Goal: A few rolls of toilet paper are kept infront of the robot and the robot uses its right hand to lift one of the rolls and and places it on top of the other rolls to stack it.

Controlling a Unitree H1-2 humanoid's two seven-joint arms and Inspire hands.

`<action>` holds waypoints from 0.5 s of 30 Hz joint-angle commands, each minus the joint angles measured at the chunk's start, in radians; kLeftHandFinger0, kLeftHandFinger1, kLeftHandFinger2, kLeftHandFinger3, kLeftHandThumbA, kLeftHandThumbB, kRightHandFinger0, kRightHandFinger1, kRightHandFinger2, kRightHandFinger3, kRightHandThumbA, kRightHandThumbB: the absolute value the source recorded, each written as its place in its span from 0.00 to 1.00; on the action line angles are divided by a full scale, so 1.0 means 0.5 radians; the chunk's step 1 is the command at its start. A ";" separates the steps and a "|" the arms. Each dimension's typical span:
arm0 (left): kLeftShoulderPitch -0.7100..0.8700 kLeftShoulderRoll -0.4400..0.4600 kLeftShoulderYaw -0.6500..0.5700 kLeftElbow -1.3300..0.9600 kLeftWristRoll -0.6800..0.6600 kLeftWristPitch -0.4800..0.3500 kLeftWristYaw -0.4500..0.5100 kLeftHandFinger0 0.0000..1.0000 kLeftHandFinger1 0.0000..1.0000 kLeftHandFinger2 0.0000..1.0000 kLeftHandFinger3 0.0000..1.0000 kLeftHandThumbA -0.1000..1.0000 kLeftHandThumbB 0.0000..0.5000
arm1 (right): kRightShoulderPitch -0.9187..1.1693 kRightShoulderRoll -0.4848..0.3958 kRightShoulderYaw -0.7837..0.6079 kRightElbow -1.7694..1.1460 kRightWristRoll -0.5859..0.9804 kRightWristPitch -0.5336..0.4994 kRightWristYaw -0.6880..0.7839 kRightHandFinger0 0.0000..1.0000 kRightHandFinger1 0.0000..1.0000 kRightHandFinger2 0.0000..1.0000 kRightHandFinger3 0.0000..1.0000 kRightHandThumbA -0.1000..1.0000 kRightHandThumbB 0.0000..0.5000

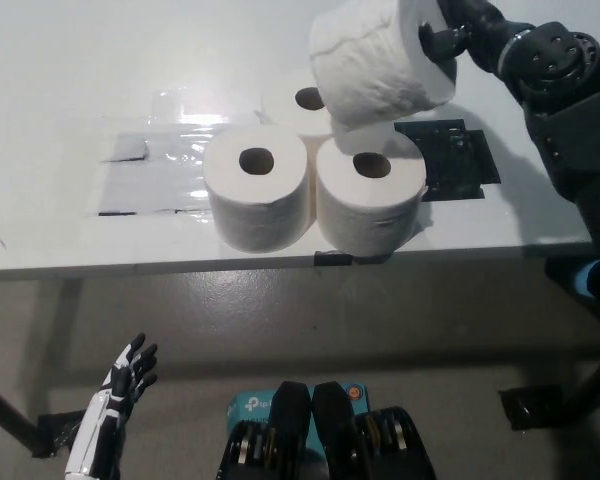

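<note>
- Toilet paper roll (380,60) hangs tilted above the three-roll cluster (315,175) on the white table (60,70).
- Right hand (460,35) grips it by one end.
- Left hand (125,378) rests below the cluster, fingers spread, holding nothing.

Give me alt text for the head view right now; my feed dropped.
The black right hand holds a toilet paper roll in the air, tipped on its side, above three upright rolls clustered near the front edge of the white table. The white left hand rests open below the table at lower left.
</note>
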 commanded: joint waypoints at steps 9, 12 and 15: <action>-0.029 0.035 -0.008 -0.066 0.017 -0.029 -0.020 1.00 1.00 1.00 1.00 1.00 0.22 | -0.260 0.040 -0.003 0.092 -0.043 -0.229 -0.005 0.00 0.36 0.75 1.00 0.11 0.00; -0.027 0.041 -0.007 -0.074 0.017 -0.032 -0.022 1.00 1.00 1.00 1.00 1.00 0.23 | -0.281 0.054 0.058 0.133 -0.110 -0.234 -0.013 0.01 0.45 0.78 1.00 0.00 0.00; -0.034 0.042 -0.005 -0.072 0.015 -0.034 -0.022 1.00 1.00 1.00 1.00 1.00 0.23 | -0.303 0.052 0.080 0.155 -0.114 -0.242 0.025 0.00 0.41 0.73 0.99 0.02 0.00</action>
